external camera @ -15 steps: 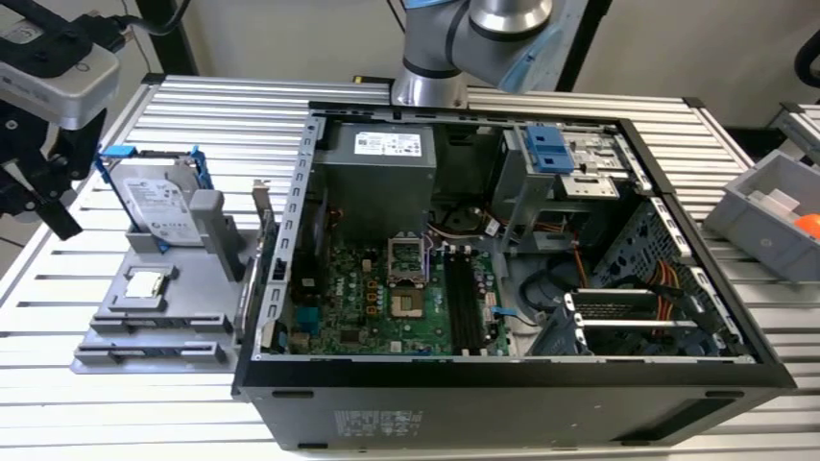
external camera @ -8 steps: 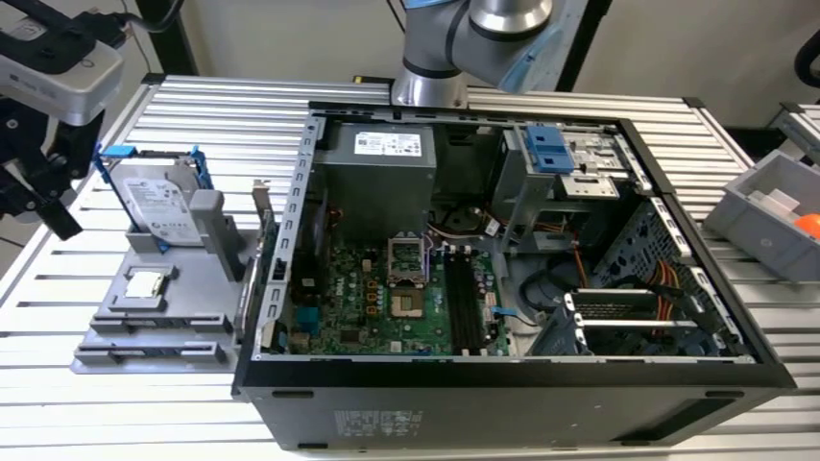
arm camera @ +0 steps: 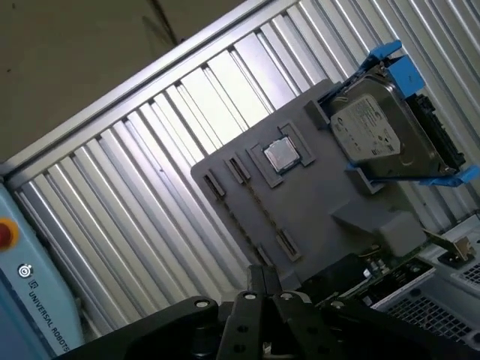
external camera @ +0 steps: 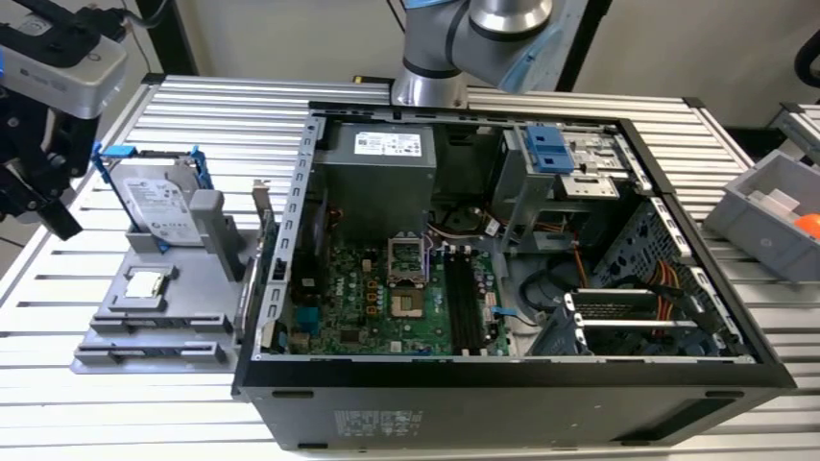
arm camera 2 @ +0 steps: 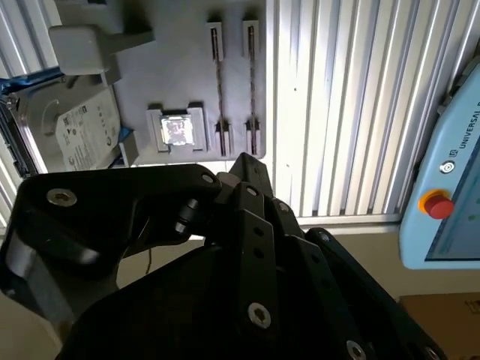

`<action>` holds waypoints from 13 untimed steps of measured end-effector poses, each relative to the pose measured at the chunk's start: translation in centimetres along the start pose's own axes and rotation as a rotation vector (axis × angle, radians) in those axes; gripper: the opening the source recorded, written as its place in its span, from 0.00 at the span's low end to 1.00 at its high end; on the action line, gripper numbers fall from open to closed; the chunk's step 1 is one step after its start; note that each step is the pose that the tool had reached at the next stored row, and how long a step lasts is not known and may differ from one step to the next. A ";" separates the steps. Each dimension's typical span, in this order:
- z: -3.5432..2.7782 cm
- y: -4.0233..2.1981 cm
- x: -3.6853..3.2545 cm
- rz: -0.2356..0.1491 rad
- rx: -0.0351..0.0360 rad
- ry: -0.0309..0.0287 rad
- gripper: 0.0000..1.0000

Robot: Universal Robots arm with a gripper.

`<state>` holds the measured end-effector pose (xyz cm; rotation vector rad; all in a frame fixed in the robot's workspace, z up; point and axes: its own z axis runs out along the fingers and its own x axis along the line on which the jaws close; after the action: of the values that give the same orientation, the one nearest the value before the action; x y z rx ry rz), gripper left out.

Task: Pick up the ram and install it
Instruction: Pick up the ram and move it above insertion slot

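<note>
The ram (arm camera: 397,274) seems to be one of the two thin sticks standing on their long edges in the narrow slotted holders on the grey holder plate (arm camera: 315,202), though little of it shows. It should be light and stiff but brittle, with smooth faces that could slip. The safest hold is probably across its two flat sides near the middle of the top edge, clear of the contact strip. On the plate, the two narrow holders each hold a thin stick beside the small square processor (arm camera: 281,154), and a hard drive (arm camera: 379,135) in a blue frame leans at the plate's far corner. The gripper (arm camera: 262,279) hangs above the plate's outer edge, well apart from the sticks. Its jaws look drawn together with nothing between them. Inside the case, the long black memory slots (external camera: 464,303) look unfilled.
</note>
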<state>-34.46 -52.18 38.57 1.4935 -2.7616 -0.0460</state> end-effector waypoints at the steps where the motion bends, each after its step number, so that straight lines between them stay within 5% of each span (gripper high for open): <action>1: 0.00 0.00 0.00 -0.010 -0.0001 0.0003 0.00; 13: -0.01 0.00 0.00 -0.131 0.0029 0.0008 0.00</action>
<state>-34.45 -52.18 38.58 1.6729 -2.6600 -0.0415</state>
